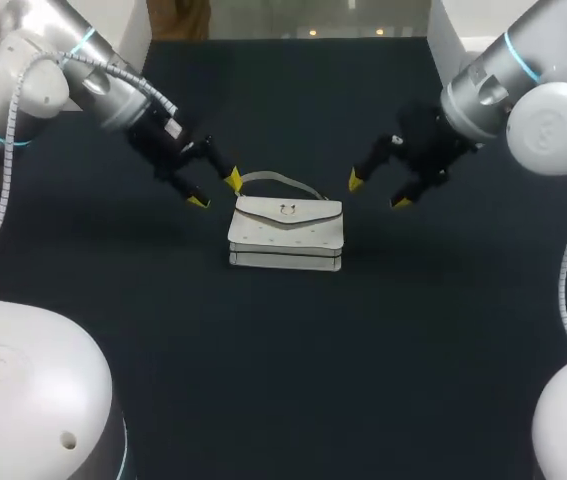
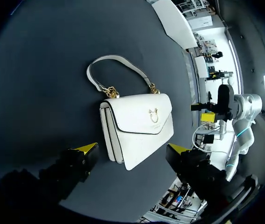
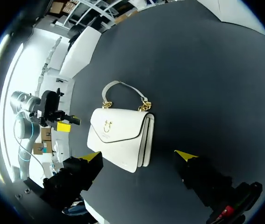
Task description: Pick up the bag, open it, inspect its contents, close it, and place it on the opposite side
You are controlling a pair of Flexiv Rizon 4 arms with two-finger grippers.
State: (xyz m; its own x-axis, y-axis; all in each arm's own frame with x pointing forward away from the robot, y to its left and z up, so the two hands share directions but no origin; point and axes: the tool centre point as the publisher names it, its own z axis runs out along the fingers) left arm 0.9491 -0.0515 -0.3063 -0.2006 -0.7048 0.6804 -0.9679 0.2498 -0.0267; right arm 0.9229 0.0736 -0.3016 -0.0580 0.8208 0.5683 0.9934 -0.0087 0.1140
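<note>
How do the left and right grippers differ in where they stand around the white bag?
The left gripper stands left of the bag, one tip close by the strap. The right gripper stands right of it, farther off the strap. Both are open, holding nothing, neither touching the bag.

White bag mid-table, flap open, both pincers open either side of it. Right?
No: the flap is shut, as the left wrist view shows. Otherwise right: bag mid-table, left pincer and right pincer open, one either side.
</note>
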